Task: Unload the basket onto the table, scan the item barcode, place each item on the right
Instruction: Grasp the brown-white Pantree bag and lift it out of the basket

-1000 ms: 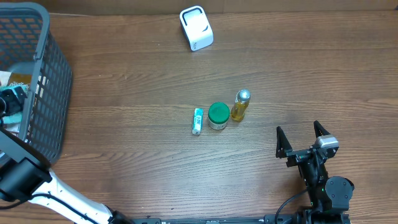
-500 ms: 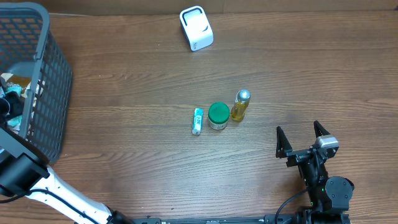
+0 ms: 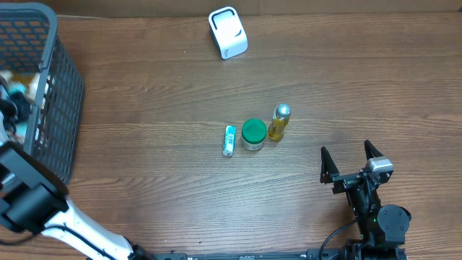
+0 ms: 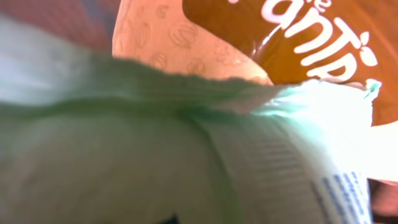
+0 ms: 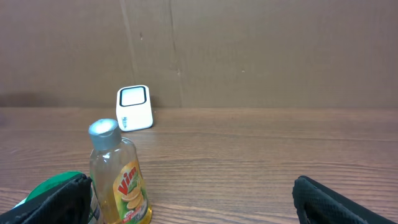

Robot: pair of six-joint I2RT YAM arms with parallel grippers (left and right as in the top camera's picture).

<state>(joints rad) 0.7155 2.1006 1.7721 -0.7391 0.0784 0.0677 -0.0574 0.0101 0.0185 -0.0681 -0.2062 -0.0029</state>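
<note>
Pale-green plastic packet [image 4: 137,155] crowds the left wrist lens, brown printed pouch [image 4: 298,50] behind — left gripper itself hidden, grip cannot be told | left arm [image 3: 29,195] has shifted inside dark mesh basket [image 3: 61,94] since a second ago — likely item pickup | right gripper [image 3: 346,148] spread, idle | only overhead and right wrist show white boxy scanner [image 3: 227,32], well apart.

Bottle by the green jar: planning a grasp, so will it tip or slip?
The bottle stands tall and narrow, so a high push would probably tip it, perhaps onto the jar beside it. It looks nearly full, likely heavy for its size. Its glossy plastic may slip.
</note>
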